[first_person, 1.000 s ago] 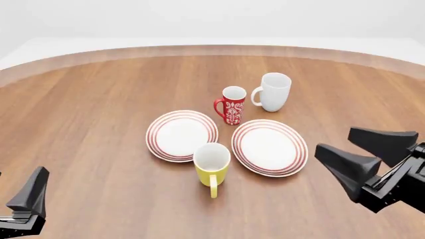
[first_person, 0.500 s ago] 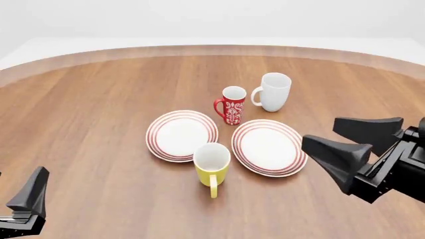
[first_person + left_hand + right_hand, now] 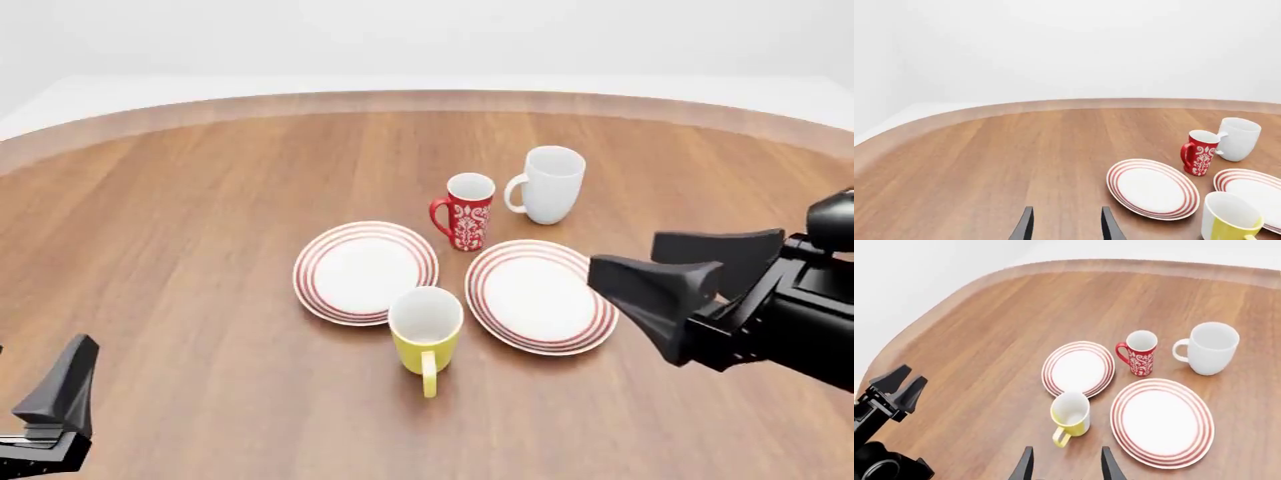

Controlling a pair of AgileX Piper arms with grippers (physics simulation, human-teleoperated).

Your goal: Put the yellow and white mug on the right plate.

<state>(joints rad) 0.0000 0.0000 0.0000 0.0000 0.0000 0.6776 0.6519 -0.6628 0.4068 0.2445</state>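
Right gripper, black wedge fingers apart, empty above the right plate's edge. Glossy cylindrical yellow and white mug stands upright on wooden desk between plates, handle toward the arms.

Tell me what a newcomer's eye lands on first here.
Probably the yellow mug, the one bright thing at the table's middle, standing between two red-ringed plates with its handle toward the arms. Next, the right gripper, large, black and open, hovers at the right plate's edge.
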